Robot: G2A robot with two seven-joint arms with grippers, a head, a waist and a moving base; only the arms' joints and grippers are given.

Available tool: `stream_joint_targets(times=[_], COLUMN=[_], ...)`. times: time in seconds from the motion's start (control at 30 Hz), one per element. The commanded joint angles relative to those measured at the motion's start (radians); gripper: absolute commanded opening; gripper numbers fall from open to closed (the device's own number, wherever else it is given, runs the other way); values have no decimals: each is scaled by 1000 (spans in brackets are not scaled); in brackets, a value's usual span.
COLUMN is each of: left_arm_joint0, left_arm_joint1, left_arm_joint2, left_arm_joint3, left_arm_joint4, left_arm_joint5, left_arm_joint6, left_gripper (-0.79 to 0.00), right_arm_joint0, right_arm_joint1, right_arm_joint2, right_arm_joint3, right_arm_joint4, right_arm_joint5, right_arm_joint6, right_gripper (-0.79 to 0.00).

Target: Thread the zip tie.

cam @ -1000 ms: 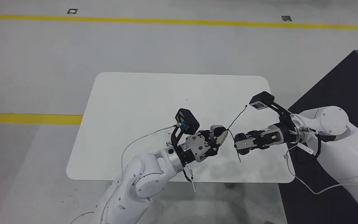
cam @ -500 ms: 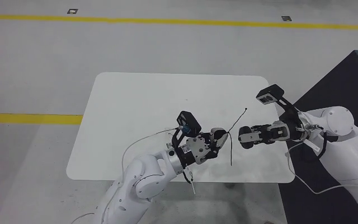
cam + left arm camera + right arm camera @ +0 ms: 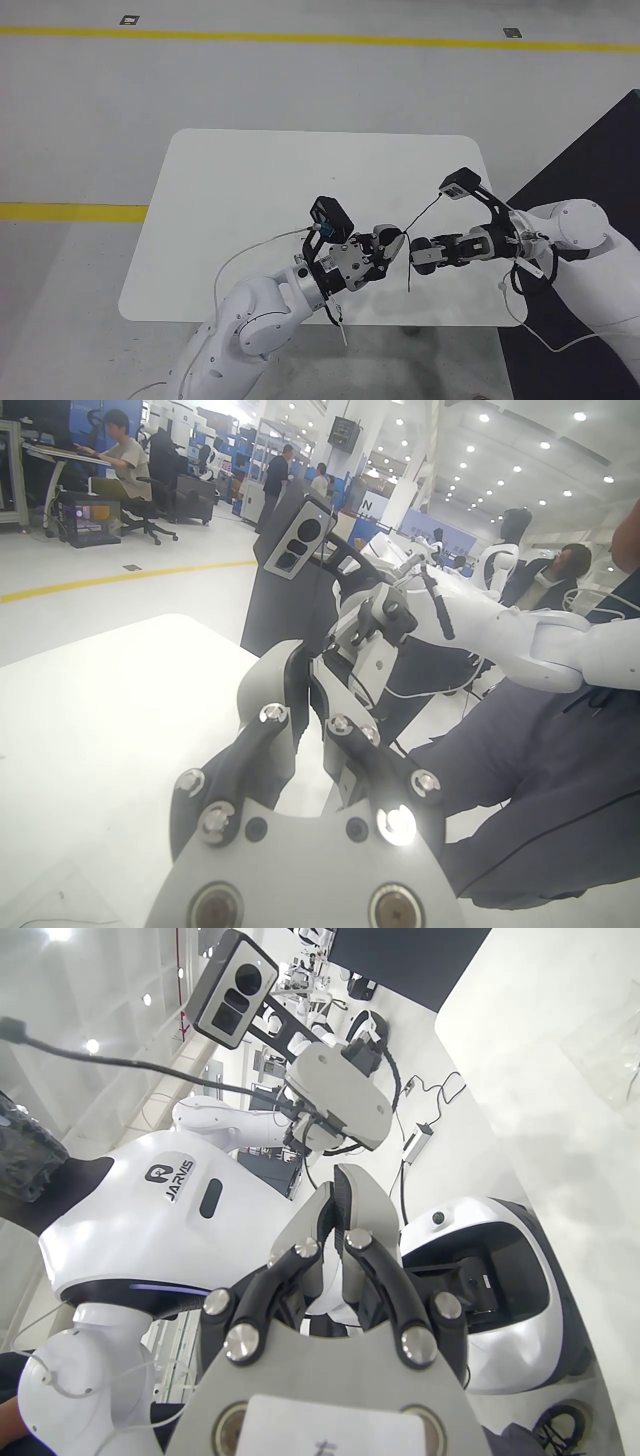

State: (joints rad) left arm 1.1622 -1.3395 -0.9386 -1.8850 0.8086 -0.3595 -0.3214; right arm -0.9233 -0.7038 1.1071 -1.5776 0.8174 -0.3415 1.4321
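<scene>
The closed left tool (image 3: 397,243) pinches the thin black plastic zip tie (image 3: 425,213), its length crossing just before the closed right tool (image 3: 416,252)

We see a white desk (image 3: 250,200) with rounded corners on a grey floor (image 3: 300,90). One yellow line (image 3: 300,38) runs past its far edge, and another (image 3: 70,212) runs under its left edge. Two small floor plates (image 3: 130,19) (image 3: 512,32) lie beyond the far line. A dark panel (image 3: 600,140) sits off the right edge.
</scene>
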Motion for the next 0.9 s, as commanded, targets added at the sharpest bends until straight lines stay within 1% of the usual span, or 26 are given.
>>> stream_joint_targets(times=[0.0,0.03,0.07,0.1,0.2,0.27,0.33,0.5,0.53,0.67,0.77,0.83,0.87], left_arm_joint0=[2,2,4,5,7,4,3,0,-1,-1,-2,-3,-4], left_arm_joint1=[0,0,0,0,0,0,-1,-2,-2,-2,-3,-3,-3], left_arm_joint2=[-1,-2,-2,-3,-5,-4,-1,1,1,4,4,4,4], left_arm_joint3=[0,0,-2,-2,-3,-3,-2,-1,-1,0,0,1,1], left_arm_joint4=[0,2,2,2,0,2,-3,-5,-5,-6,-7,-6,-6], left_arm_joint5=[4,6,9,11,21,20,20,18,19,19,18,19,19], left_arm_joint6=[4,4,5,4,2,-3,-7,-10,-9,-14,-15,-16,-16], left_gripper=[-785,-785,-785,-785,-785,-785,-785,-785,-785,-785,-785,-785,-785], right_arm_joint0=[0,-1,-1,-3,-9,-11,-13,-8,-6,4,7,8,7], right_arm_joint1=[-3,-4,-6,-7,-10,-13,-17,-27,-28,-37,-41,-43,-44], right_arm_joint2=[4,5,7,9,13,14,12,4,3,-4,-1,2,3], right_arm_joint3=[6,5,1,-1,-3,-1,1,9,12,24,17,15,13], right_arm_joint4=[16,21,23,21,15,9,10,-4,-6,-8,-6,-5,-5], right_arm_joint5=[-19,-23,-20,-21,-26,-33,-39,-46,-47,-48,-45,-42,-41], right_arm_joint6=[18,24,26,26,21,13,7,0,-1,-2,1,4,6], right_gripper=[-696,-693,-711,-711,-665,-600,-585,-610,-603,-637,-677,-683,-708])
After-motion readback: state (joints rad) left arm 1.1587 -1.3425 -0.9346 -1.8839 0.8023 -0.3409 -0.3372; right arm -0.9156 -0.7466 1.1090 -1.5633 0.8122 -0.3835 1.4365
